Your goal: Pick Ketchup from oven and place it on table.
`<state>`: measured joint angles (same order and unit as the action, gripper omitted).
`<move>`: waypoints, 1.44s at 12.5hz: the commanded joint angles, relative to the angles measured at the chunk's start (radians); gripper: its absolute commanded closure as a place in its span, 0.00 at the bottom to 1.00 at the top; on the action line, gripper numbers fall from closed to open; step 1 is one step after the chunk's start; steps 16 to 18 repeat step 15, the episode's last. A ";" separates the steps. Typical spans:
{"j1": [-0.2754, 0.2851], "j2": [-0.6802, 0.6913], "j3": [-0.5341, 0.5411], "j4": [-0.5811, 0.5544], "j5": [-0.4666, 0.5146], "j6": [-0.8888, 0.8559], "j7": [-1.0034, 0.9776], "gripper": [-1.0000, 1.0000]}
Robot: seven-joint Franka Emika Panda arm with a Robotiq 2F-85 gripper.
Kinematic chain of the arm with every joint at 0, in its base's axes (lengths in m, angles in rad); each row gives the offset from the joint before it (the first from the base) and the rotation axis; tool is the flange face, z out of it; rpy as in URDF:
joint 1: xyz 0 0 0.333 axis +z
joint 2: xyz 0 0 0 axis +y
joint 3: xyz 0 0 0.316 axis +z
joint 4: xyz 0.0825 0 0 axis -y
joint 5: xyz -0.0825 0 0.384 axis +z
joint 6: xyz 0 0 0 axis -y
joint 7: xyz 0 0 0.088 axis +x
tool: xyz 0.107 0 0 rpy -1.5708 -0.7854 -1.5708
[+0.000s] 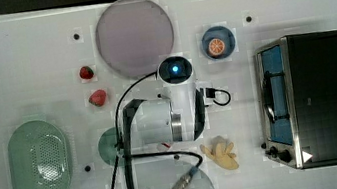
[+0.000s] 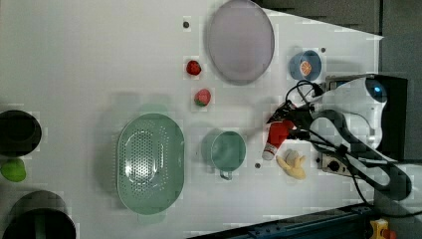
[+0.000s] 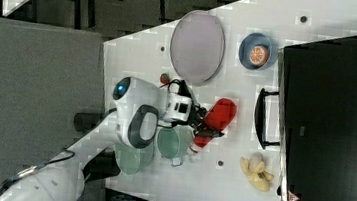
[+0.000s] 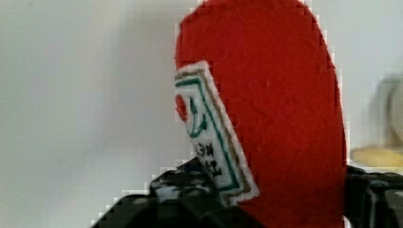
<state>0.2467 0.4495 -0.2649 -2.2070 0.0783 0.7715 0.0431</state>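
My tool (image 2: 291, 124) is clamped on the Ketchup (image 2: 275, 137), held over the surface (image 2: 99, 59) between the green cup (image 2: 228, 150) and bananas (image 2: 292, 165), outside the oven (image 1: 326, 96).

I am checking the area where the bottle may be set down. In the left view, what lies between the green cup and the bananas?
In the left view, the Ketchup, held by the gripper, lies between the green cup and the bananas.

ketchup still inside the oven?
No: in the right view the Ketchup is out over the table, held in the gripper, left of the oven.
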 commanded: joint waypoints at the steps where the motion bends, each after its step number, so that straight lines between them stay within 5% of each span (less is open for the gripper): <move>1: -0.001 -0.056 -0.012 0.004 -0.005 0.081 0.002 0.01; 5: 0.004 -0.220 -0.012 0.036 -0.006 0.016 0.021 0.00; 11: 0.004 -0.501 -0.013 0.265 -0.012 -0.420 0.022 0.00; 15: 0.005 -0.557 0.008 0.452 -0.124 -0.651 0.022 0.00; 18: 0.005 -0.557 0.008 0.452 -0.124 -0.651 0.022 0.00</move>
